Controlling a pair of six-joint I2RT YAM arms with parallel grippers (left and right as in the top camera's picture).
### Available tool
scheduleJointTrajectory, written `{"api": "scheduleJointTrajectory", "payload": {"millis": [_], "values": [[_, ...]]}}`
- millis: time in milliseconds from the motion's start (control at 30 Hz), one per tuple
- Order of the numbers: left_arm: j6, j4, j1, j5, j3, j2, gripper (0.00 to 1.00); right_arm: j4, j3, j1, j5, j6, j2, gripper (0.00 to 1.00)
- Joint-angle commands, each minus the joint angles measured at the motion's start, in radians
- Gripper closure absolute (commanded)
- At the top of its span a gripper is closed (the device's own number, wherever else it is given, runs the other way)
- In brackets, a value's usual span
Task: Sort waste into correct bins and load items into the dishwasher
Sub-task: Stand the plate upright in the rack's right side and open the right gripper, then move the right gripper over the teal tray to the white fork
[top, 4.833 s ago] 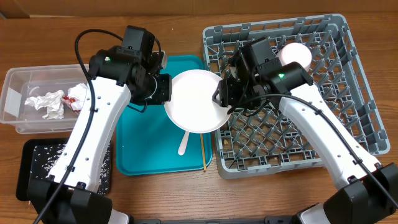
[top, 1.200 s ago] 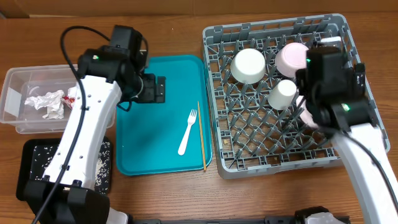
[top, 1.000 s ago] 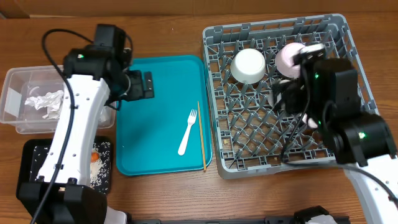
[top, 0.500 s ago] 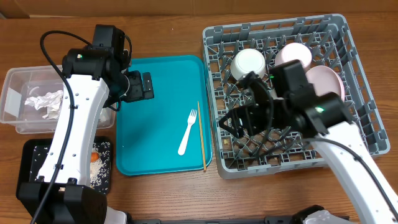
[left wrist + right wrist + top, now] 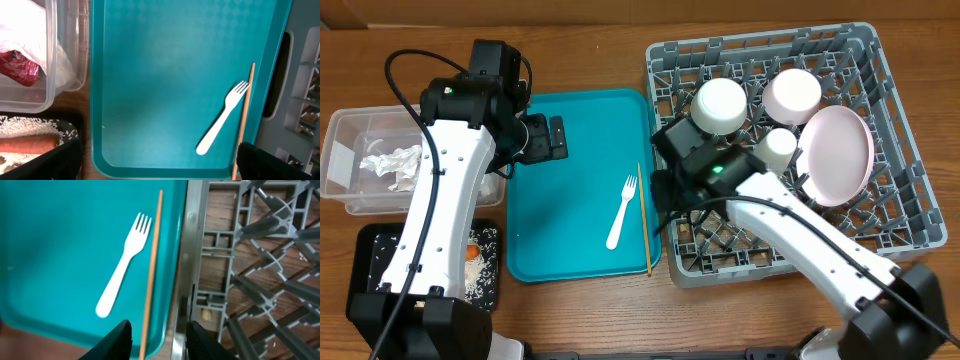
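A white fork [image 5: 621,212] and a thin wooden chopstick [image 5: 644,218] lie on the teal tray [image 5: 570,230]. My right gripper [image 5: 663,195] hangs at the grey dish rack's [image 5: 895,230] left rim. In the right wrist view its jaws [image 5: 159,330] stand partly closed but open, straddling the chopstick [image 5: 151,275] and the tray's edge, gripping nothing; the fork [image 5: 125,272] lies just left. My left gripper [image 5: 548,138] is wide open over the tray's upper left. The rack holds a white bowl [image 5: 720,103], a pinkish bowl [image 5: 792,92], a cup [image 5: 779,148] and a pink plate [image 5: 838,155].
At the left a clear tub [image 5: 345,190] holds crumpled paper [image 5: 395,163] and a red wrapper [image 5: 20,67]. In front of it a black tray [image 5: 375,250] carries rice and a carrot stick [image 5: 472,253]. The rack's rim stands close beside the teal tray's right edge.
My right arm has swung left from over the rack to its left rim above the chopstick, its jaws narrowing. The pink plate now shows standing in the rack. The left arm has moved left and opened its gripper.
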Motion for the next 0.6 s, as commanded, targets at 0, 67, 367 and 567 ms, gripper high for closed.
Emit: {"api": "scheduleJointTrajectory", "payload": {"millis": [0,67,367,567], "values": [[-0.018,0.001,-0.007,0.007,0.018,-0.015,0.0,0.005,0.011,0.006,0.086,0.072,0.046,0.61],[-0.018,0.001,-0.007,0.007,0.018,-0.015,0.0,0.018,0.011,0.006,0.098,0.074,0.079,0.6],[-0.018,0.001,-0.007,0.007,0.018,-0.015,0.0,0.054,0.013,0.006,0.084,0.115,0.122,0.93],[-0.018,0.001,-0.007,0.007,0.018,-0.015,0.0,0.147,0.013,0.006,0.083,0.119,0.122,0.96]]}}
